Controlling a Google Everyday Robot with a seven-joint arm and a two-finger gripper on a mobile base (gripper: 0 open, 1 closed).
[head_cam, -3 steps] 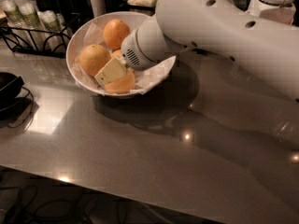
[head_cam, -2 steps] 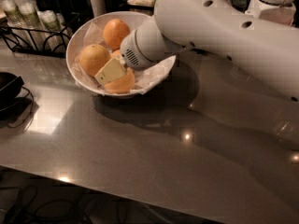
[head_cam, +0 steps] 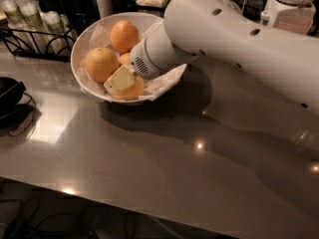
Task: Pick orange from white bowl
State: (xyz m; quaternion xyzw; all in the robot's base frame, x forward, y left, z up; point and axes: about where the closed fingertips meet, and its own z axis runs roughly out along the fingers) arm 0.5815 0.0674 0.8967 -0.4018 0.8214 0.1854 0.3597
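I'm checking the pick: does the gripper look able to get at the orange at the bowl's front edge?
Probably yes. The gripper sits inside the white bowl, right against that front orange, with nothing between them.

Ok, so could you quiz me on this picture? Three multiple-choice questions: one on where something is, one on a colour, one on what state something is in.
1. Where is the robot's gripper?
A. Raised well clear of everything
B. Inside the wide, round white paper-lined bowl, among the round oranges
C. Parked at the robot's side

2. What colour is the shallow dish at the left edge?
A. Red
B. White
C. Black

3. How does the white bowl stand?
A. Upright, holding fruit
B. Tipped on its side
C. Upside down

Answers:
1. B: the gripper reaches down into the bowl, against the front orange.
2. C: the dish looks dark black beside the grey tabletop.
3. A: the rim faces up and the oranges rest inside.
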